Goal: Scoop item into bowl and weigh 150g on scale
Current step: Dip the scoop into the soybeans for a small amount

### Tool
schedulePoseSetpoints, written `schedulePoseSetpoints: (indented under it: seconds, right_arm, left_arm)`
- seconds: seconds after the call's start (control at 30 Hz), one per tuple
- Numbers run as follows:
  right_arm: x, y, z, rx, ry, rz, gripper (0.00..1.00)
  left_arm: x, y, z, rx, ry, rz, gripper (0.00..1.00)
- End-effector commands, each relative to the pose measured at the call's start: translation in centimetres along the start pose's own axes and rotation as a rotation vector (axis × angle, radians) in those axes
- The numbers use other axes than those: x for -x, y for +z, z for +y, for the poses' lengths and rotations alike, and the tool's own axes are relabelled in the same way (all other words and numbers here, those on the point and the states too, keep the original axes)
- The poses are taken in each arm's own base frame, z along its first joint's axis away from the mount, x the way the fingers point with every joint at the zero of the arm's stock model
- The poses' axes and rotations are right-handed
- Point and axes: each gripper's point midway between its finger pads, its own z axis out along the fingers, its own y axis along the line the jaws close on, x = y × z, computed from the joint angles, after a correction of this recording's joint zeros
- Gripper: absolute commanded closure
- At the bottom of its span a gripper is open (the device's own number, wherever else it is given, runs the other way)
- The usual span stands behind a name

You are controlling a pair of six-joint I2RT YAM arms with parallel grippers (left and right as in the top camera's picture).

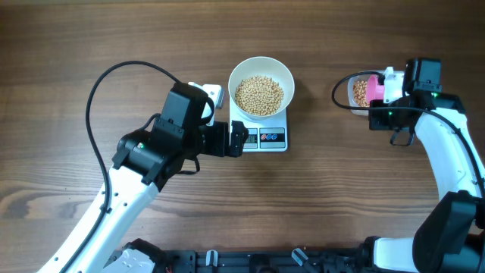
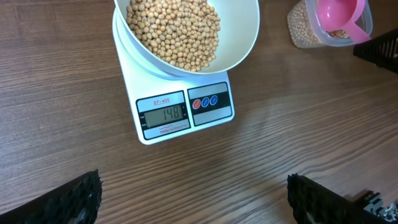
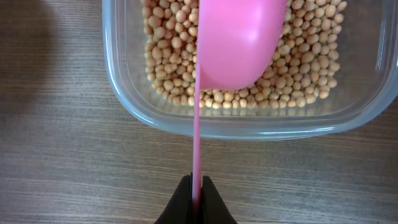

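Right wrist view: right gripper [image 3: 197, 186] clamps the pink scoop [image 3: 236, 43] by its handle, cup over the soybeans [image 3: 174, 62] in the tub [image 3: 124, 93] for topping up. The bowl [image 2: 242, 43] of soybeans sits on the scale [image 2: 180, 124], apparently just under target; left gripper [image 2: 199, 199] wide, empty.

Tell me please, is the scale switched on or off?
On. The scale has dark digits on its grey display, while the bowl of beans stands on it.
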Motion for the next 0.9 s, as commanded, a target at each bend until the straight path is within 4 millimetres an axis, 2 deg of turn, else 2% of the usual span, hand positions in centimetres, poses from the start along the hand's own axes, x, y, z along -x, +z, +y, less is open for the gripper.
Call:
schedulePoseSetpoints:
  seconds: [0.0, 0.23, 0.3, 0.37, 0.4, 0.67, 0.87]
  right_arm:
    - [0.1, 0.3, -0.4, -0.014, -0.015, 0.005, 0.96]
    - [-0.6, 0.7, -0.2, -0.006, -0.014, 0.042, 0.96]
    - [-1.2, 1.1, 1.0, 0.061, -0.009, 0.068, 0.96]
    - [-0.8, 0.9, 2.8, 0.17, -0.006, 0.047, 0.96]
    - [-0.7, 0.9, 3.0, 0.182, -0.005, 0.04, 0.96]
    - [-0.4, 0.9, 2.9, 0.176, 0.001, 0.029, 0.96]
    - [-0.3, 0.6, 2.0, 0.133, 0.052, 0.024, 0.96]
  left_arm:
    - [0.5, -0.2, -0.5, -0.012, 0.012, -0.011, 0.0]
    - [0.5, -0.2, -0.5, -0.012, 0.012, -0.011, 0.0]
    - [0.5, -0.2, -0.5, -0.012, 0.012, -0.011, 0.0]
    - [0.5, -0.2, -0.5, -0.012, 0.012, -0.011, 0.0]
    - [0.5, -0.2, -0.5, -0.012, 0.012, -0.011, 0.0]
    - [0.5, -0.2, -0.5, -0.012, 0.012, -0.011, 0.0]
    - [0.5, -0.2, -0.5, -0.012, 0.012, -0.011, 0.0]
